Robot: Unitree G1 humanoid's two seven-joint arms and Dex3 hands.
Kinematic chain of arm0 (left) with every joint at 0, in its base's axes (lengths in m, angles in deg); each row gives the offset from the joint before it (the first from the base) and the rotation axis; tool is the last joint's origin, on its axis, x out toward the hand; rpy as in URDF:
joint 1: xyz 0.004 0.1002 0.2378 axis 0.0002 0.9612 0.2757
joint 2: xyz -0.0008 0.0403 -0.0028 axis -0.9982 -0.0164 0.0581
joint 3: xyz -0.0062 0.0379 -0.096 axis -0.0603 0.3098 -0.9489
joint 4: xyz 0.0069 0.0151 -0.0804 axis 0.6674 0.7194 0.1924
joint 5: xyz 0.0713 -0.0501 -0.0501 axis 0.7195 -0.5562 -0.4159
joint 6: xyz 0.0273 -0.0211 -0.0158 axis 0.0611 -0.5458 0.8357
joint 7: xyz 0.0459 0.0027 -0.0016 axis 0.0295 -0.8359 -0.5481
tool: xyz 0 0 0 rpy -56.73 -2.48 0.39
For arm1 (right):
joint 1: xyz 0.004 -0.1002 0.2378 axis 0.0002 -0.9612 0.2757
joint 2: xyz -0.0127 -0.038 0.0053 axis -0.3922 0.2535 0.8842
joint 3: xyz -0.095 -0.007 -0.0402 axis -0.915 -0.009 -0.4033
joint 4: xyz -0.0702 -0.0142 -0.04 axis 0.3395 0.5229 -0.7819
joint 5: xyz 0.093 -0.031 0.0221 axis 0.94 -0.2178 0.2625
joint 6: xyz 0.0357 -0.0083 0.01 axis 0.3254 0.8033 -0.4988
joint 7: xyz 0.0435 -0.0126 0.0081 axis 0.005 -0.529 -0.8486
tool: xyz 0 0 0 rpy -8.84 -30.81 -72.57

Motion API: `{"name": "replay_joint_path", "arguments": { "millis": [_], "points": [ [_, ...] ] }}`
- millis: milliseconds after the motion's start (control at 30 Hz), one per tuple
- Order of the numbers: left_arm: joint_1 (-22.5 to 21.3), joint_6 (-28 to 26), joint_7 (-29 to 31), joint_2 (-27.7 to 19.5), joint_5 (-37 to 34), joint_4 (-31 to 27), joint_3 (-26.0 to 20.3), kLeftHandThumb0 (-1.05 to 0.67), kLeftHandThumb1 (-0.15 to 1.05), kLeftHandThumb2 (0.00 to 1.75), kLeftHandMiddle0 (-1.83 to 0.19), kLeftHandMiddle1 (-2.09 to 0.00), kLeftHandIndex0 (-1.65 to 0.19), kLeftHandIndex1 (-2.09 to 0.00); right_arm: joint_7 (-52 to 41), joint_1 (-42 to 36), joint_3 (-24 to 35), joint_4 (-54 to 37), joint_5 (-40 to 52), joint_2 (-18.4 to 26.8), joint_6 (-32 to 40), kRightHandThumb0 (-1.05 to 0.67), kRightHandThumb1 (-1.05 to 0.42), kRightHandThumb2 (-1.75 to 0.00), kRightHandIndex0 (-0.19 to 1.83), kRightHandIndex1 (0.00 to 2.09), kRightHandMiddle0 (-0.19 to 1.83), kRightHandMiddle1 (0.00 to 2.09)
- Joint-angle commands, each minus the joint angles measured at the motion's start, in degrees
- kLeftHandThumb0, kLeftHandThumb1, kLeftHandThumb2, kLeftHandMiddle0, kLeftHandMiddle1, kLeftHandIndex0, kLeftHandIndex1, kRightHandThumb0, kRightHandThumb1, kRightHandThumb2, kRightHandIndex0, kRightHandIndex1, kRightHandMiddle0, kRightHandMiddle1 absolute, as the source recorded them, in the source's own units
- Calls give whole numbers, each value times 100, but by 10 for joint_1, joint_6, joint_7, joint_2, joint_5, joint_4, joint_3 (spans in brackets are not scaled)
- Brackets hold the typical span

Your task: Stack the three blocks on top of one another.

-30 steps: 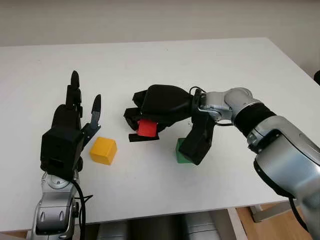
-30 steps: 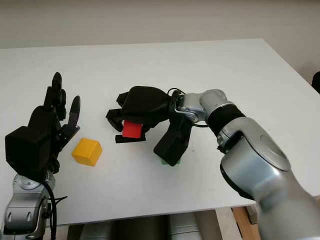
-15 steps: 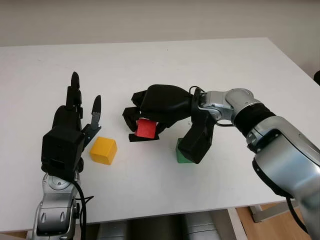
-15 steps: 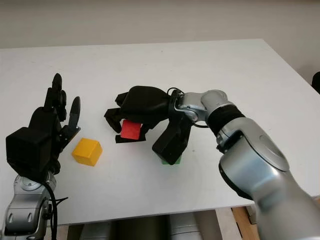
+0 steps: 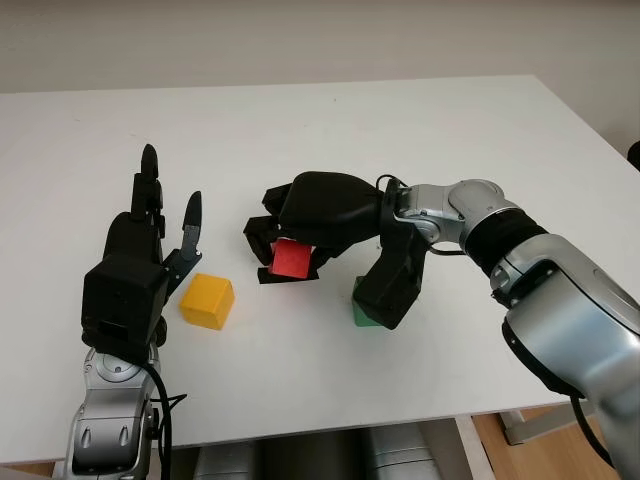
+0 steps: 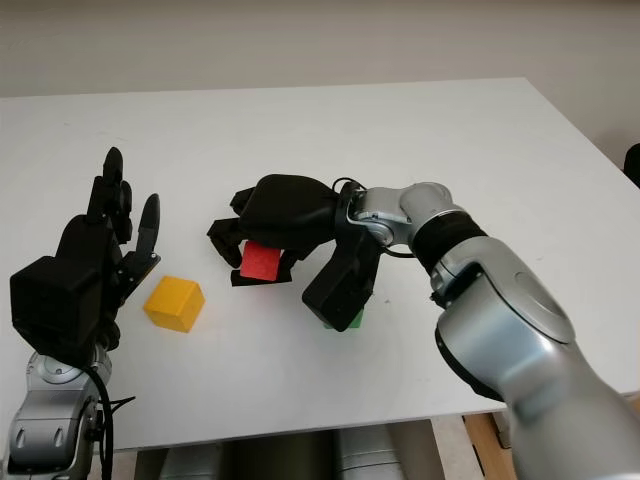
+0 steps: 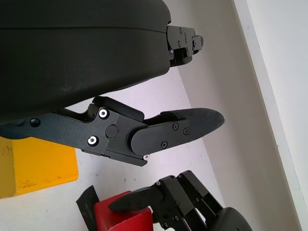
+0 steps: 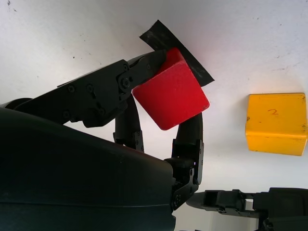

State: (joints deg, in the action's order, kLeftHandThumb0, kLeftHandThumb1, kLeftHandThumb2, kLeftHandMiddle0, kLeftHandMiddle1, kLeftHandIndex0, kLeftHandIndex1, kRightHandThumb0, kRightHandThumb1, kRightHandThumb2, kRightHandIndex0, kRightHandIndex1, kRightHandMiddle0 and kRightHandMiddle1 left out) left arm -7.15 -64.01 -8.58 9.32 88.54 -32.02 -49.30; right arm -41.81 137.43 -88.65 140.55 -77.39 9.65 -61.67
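Observation:
My right hand [image 5: 283,256] is shut on the red block [image 5: 292,258] near the table's middle, holding it just above a black tape mark [image 5: 288,276]. In the right wrist view the red block [image 8: 171,88] sits tilted between the fingers [image 8: 98,96]. The green block [image 5: 364,312] stands on the table under my right wrist, mostly hidden by it. The yellow block [image 5: 207,301] lies to the left of the red one. My left hand [image 5: 160,225] is open, pointing forward just left of the yellow block [image 7: 36,166] and apart from it.
The white table [image 5: 330,130] stretches far behind the blocks. Its front edge [image 5: 330,425] runs well below the yellow and green blocks. My right forearm [image 5: 470,215] crosses the table from the right.
The right hand with the red block has crept slightly left toward the tape mark. The left hand and the yellow block have not moved.

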Motion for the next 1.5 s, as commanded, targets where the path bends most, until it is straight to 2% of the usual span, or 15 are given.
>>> {"name": "replay_joint_path", "arguments": {
  "millis": [0,233,400,500,767,967,1167,1233,1467],
  "points": [
    [4,-2,-3,2,4,-12,2,-58,105,59,7,-5,7,-6,-16,-4,6,7,10,-1,-8,-11,-103,-7,37,172,38,158],
    [3,6,-3,1,5,-7,3,-58,105,60,6,-5,7,-6,-44,-9,7,4,12,2,-9,-12,-102,-7,37,171,38,158],
    [5,3,-2,2,3,-11,2,-58,105,60,7,-5,8,-5,-47,-12,2,4,5,2,-8,-12,-103,-7,37,185,35,183],
    [4,1,-2,2,4,-13,3,-58,105,60,6,-5,7,-6,-44,-12,-1,4,0,1,-6,-11,-104,-8,34,186,33,189],
    [4,-1,-2,3,1,-13,2,-58,105,59,7,-5,8,-5,-47,-12,-4,7,-2,1,-6,-13,-102,-6,34,189,32,181],
    [3,-1,-4,3,3,-14,3,-58,105,59,7,-5,7,-5,-50,-15,-6,6,-3,0,-5,-15,-101,-5,35,179,36,166],
    [4,-5,-3,1,5,-17,4,-58,105,60,7,-5,8,-5,-35,-17,-11,10,-9,-3,-2,-13,-104,-7,32,192,31,188],
    [4,-5,-2,1,5,-17,3,-58,105,60,7,-5,8,-5,-36,-17,-11,12,-9,-4,-1,-13,-104,-6,32,183,33,184],
    [5,-6,-4,3,4,-18,2,-59,105,59,7,-5,7,-5,-17,-15,-18,11,-26,-4,10,-15,-104,-6,35,189,35,176]
  ]
}}
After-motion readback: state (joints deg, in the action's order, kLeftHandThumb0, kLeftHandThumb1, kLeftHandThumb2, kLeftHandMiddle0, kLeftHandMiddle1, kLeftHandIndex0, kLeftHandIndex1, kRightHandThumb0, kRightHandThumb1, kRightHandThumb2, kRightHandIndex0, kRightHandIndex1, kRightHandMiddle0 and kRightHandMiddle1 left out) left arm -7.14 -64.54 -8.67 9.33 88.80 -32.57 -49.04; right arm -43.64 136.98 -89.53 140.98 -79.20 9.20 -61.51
